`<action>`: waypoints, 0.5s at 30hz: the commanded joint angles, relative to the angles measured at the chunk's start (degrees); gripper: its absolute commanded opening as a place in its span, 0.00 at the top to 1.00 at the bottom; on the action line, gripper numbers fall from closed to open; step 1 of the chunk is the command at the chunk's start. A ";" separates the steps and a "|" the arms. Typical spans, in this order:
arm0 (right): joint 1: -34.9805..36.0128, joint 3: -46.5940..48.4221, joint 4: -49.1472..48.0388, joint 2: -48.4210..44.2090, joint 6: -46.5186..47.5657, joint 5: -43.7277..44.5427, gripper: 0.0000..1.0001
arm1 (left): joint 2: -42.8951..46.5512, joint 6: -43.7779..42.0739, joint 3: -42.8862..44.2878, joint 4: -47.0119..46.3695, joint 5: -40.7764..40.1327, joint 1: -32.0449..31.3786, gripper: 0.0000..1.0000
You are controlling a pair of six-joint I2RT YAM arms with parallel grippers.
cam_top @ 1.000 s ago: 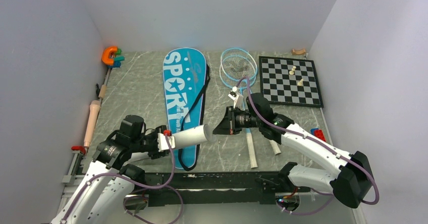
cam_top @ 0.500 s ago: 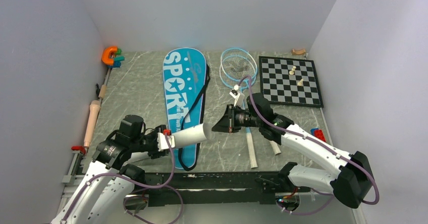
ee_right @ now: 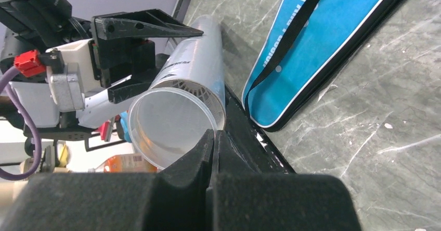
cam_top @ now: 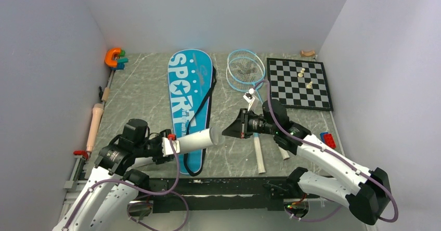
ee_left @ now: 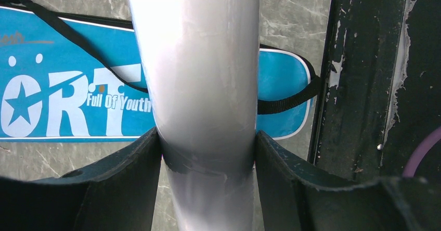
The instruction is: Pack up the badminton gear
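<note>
My left gripper [cam_top: 174, 145] is shut on the long white tube [cam_top: 195, 140] and holds it level over the lower end of the blue "SPORT" bag [cam_top: 190, 93]. In the left wrist view the tube [ee_left: 197, 59] sits tight between the fingers [ee_left: 125, 174]. My right gripper [cam_top: 227, 132] is shut on the rim of the tube's clear lid, its tip just right of the tube's open mouth [ee_right: 174, 124]; its tip shows in the right wrist view [ee_right: 214, 133]. Two light-blue rackets [cam_top: 244, 69] lie right of the bag. No loose shuttlecock shows.
A chessboard [cam_top: 291, 98] with a few pieces lies at the back right. An orange clamp [cam_top: 113, 56] sits at the back left. A wooden-handled tool [cam_top: 96, 122] lies along the left edge. Red and blue bricks [cam_top: 327, 137] sit by the right wall. A black rail [cam_top: 229, 181] runs along the near edge.
My right gripper has drawn back a little to the right, away from the tube's mouth. The left arm and tube have not moved.
</note>
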State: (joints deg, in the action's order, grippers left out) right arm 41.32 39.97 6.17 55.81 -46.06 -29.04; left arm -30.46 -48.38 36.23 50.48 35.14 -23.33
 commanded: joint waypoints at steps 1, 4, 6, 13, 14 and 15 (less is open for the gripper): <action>-0.94 -0.55 -1.33 -2.14 -0.60 -0.43 1.00 | 0.76 -0.41 2.09 -2.14 3.02 -0.21 0.64; -0.97 -0.76 -2.67 -1.49 -1.13 -1.29 1.00 | 0.79 -0.32 2.31 -1.99 2.95 -0.22 0.64; -0.93 -0.68 -3.15 -0.97 -1.16 -1.93 1.00 | 0.84 -0.25 2.42 -1.92 2.94 -0.20 0.64; -0.85 -0.78 -5.11 0.89 -1.82 -2.66 1.00 | 0.80 0.04 2.19 -2.23 2.99 -0.17 0.64; -0.74 -0.56 -5.23 1.13 -1.79 -2.62 1.00 | 0.79 0.08 2.25 -2.35 2.95 -0.22 0.63; -0.56 -0.30 -5.02 1.50 -1.66 -2.47 1.00 | 0.73 0.06 2.27 -2.32 2.93 -0.22 0.63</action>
State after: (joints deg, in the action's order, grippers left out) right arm 40.45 39.42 5.06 56.64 -47.03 -30.46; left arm -30.20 -48.36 36.23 50.48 35.16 -23.33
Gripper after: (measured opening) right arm 0.009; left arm 0.629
